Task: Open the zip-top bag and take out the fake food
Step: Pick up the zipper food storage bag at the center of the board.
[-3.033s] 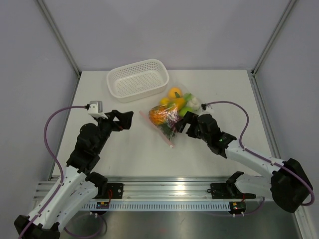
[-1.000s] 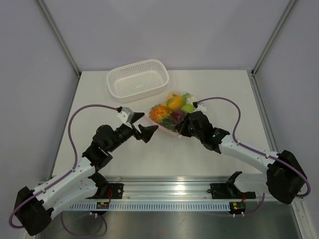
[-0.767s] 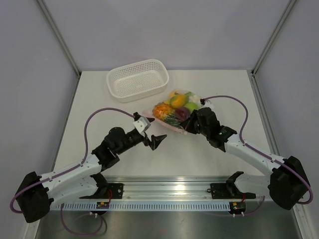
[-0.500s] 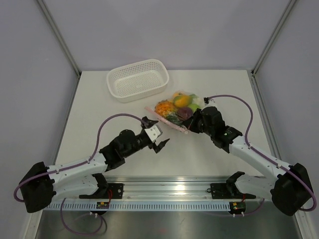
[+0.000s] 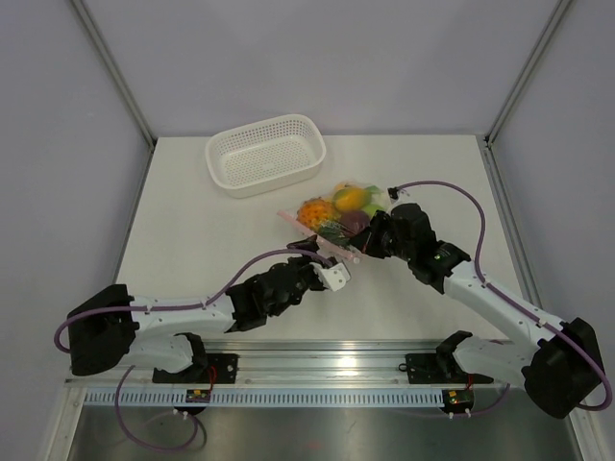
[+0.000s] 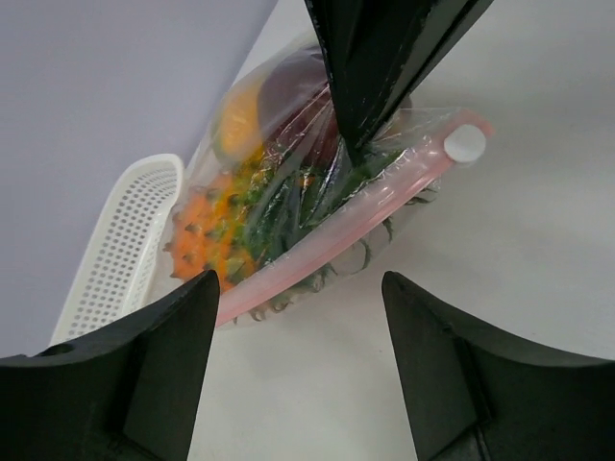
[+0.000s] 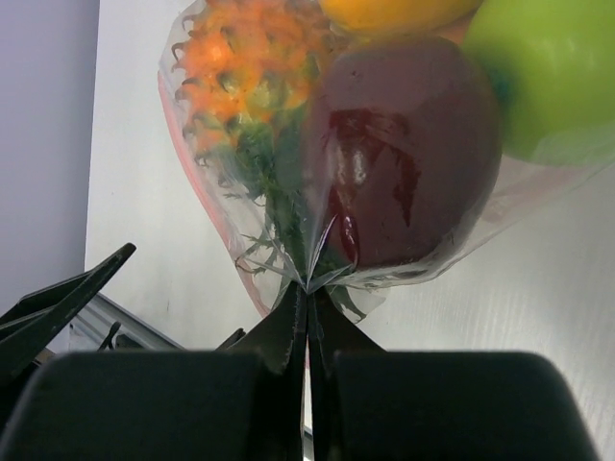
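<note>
Bright, even light; faint soft shadows on the table (image 5: 192, 240). Glare streaks the dark red piece (image 7: 404, 154); wrist-view foregrounds blur.

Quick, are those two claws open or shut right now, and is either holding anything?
Left gripper: open, holding nothing.
Right gripper: shut, pinching the zip-top bag.

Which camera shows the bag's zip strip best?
Left wrist: the zip strip runs clear across the frame, its white slider at the right end. Top external shows a thin pink line; right wrist, only a pink sliver along the bag's edge.
</note>
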Tool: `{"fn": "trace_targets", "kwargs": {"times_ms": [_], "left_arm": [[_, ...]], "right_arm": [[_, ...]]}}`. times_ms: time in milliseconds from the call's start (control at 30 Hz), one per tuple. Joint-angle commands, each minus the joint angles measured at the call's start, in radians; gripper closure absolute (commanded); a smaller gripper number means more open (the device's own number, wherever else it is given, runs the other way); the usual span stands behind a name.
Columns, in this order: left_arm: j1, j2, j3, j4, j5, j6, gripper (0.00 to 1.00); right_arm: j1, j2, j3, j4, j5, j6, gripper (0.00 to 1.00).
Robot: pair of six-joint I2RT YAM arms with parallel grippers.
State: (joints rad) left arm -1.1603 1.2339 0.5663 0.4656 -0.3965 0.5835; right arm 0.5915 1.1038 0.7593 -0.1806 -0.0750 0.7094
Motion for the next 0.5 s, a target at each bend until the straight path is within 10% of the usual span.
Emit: {"fn": "trace_targets", "kwargs": {"times_ms": [0, 233, 467], "left_arm": [[-0.045, 0.045, 0.018, 0.174, -0.196, 0.147, 0.29], [-0.056, 0.088, 0.043, 0.162, -0.190, 0.177, 0.35], [-0.056, 0.136, 0.099, 0.048, -0.124, 0.165, 0.66]], "right_arm": [[-0.005, -0.027, 0.054, 0.033, -0.054, -0.024, 1.00], [-0.005, -0.019, 0.052, 0.046, -0.089, -0.021, 1.00], [-0.006, -0.041, 0.055, 0.033, -0.083, -0.022, 1.00]]}}
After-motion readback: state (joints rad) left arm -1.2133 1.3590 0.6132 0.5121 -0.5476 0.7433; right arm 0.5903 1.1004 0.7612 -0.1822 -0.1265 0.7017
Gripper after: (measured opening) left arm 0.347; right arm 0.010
